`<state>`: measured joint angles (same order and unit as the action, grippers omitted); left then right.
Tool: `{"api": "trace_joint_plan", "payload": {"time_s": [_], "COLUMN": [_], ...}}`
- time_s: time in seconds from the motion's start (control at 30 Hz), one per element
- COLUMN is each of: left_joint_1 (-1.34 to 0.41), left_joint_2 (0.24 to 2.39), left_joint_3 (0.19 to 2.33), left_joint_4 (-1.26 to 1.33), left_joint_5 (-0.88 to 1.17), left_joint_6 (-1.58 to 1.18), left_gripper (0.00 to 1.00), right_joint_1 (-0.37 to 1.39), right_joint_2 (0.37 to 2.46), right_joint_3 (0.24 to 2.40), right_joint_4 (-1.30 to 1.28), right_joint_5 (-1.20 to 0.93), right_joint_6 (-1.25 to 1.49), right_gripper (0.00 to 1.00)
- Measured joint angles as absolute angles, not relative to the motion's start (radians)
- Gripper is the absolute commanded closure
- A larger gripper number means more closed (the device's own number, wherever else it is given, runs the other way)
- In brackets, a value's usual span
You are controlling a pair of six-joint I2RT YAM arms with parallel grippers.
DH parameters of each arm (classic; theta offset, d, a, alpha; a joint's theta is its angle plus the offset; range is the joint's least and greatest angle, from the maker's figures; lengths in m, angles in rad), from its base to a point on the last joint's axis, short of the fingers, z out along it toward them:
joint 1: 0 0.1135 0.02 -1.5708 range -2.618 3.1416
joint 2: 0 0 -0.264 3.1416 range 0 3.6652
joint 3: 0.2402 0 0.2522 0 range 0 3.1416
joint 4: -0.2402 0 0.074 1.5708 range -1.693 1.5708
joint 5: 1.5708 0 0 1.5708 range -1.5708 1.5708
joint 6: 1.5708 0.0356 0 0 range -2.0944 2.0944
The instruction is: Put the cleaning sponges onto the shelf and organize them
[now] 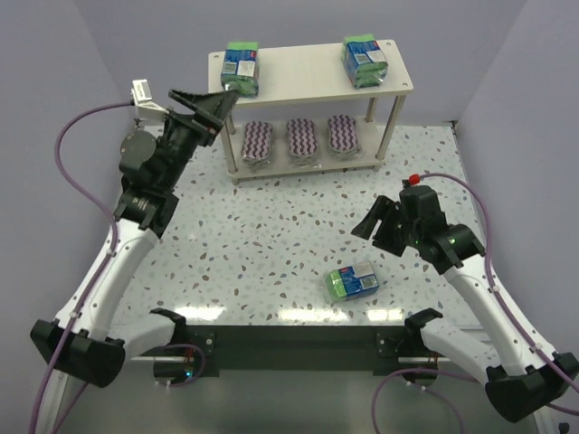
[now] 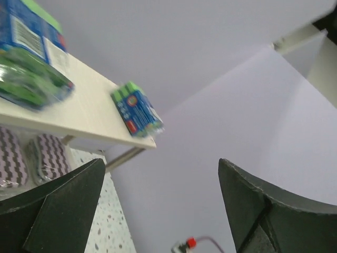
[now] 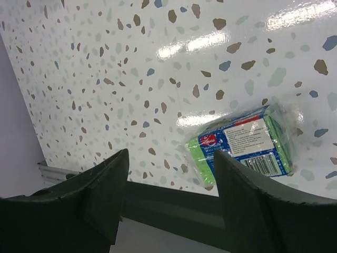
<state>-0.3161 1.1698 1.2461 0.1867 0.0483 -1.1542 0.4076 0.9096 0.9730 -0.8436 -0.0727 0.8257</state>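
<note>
Sponges sit on the shelf (image 1: 298, 68). On its top board one green-and-blue pack (image 1: 242, 65) lies at the left end and a second pack (image 1: 365, 60) at the right end, well apart, with bare board between them. On the lower board three maroon-and-white zigzag pads lie side by side: the left pad (image 1: 259, 142), the middle pad (image 1: 301, 139) and the right pad (image 1: 343, 136), each just beside its neighbour. A third pack (image 1: 352, 280) lies flat on the speckled table (image 1: 253, 244), label up, near the front edge and well apart from the shelf. The right gripper (image 1: 375, 228) hangs over the table near that pack, on its shelf side. In the right wrist view its fingers (image 3: 100, 195) stand apart with nothing between them, and the pack lies untouched on the table past the finger at the right of the view. The left gripper (image 1: 220, 110) is raised beside the left end of the shelf, close to the pack there. Its fingers (image 2: 63, 205) are spread wide and empty, with the top board's edge and both top packs showing past them. Pale lilac walls (image 1: 136, 36) surround the table.
</note>
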Motion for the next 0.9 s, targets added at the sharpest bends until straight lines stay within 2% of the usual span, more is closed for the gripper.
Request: {"api": "trace_joint_plan", "payload": {"time_s": [0.1,0.13,0.2,0.33,0.37,0.4,0.47,0.53,0.67,0.73,0.9], "left_joint_1": [-0.348,-0.373,-0.429,-0.585,-0.623,-0.657,-0.725,-0.783,-0.879,-0.915,-0.982], "left_joint_2": [1.078,1.059,1.043,1.128,1.164,1.203,1.274,1.339,1.454,1.488,1.525], "left_joint_3": [1.148,1.105,1.018,0.864,0.842,0.827,0.815,0.815,0.838,0.846,0.869], "left_joint_4": [0.203,0.205,0.2,0.128,0.102,0.076,0.043,0.031,0.015,0.01,-0.011], "left_joint_5": [0.205,0.247,0.314,0.384,0.392,0.4,0.413,0.419,0.43,0.431,0.403], "left_joint_6": [-1.077,-1.055,-1.024,-0.951,-0.935,-0.92,-0.892,-0.869,-0.846,-0.847,-0.881], "left_gripper": [0.11,0.17,0.23,0.34,0.38,0.39,0.41,0.42,0.41,0.36,0.32], "right_joint_1": [0.408,0.408,0.408,0.408,0.408,0.408,0.408,0.408,0.408,0.408,0.408], "right_joint_2": [0.91,0.91,0.91,0.907,0.907,0.907,0.906,0.899,0.891,0.888,0.888], "right_joint_3": [0.972,0.972,0.972,0.972,0.972,0.972,0.968,0.952,0.918,0.905,0.886], "right_joint_4": [-0.849,-0.855,-0.872,-0.907,-0.92,-0.933,-0.947,-0.956,-0.972,-0.977,-0.979], "right_joint_5": [-0.048,-0.035,0.003,0.074,0.094,0.112,0.14,0.154,0.169,0.173,0.175], "right_joint_6": [0.826,0.828,0.835,0.854,0.857,0.86,0.866,0.878,0.891,0.898,0.903], "right_gripper": [0.3,0.3,0.3,0.3,0.32,0.39,0.53,0.57,0.54,0.51,0.48]}}
